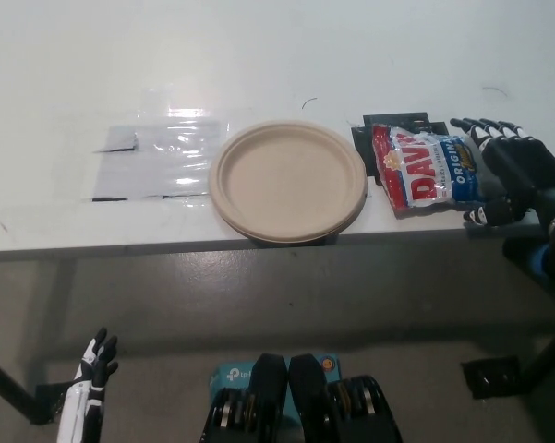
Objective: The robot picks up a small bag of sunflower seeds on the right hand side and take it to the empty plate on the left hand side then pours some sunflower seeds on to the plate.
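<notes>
1. At the right edge of the frame, the black right hand [506, 171] lies with its fingers spread wide over the right end of the red, white and blue foil bag of sunflower seeds [428, 168], gripping nothing yet; if it closes on that slippery end alone, the bag could slide out.
2. The bag lies flat on the white counter [259, 55] near its front edge, so a nudge could knock it off.
3. The empty round beige paper plate [288, 180] at frame centre overhangs that edge and is light; a bump could tip it.
4. The white left hand [90, 388] rests at lower left, fingers apart, well apart from the plate.
</notes>
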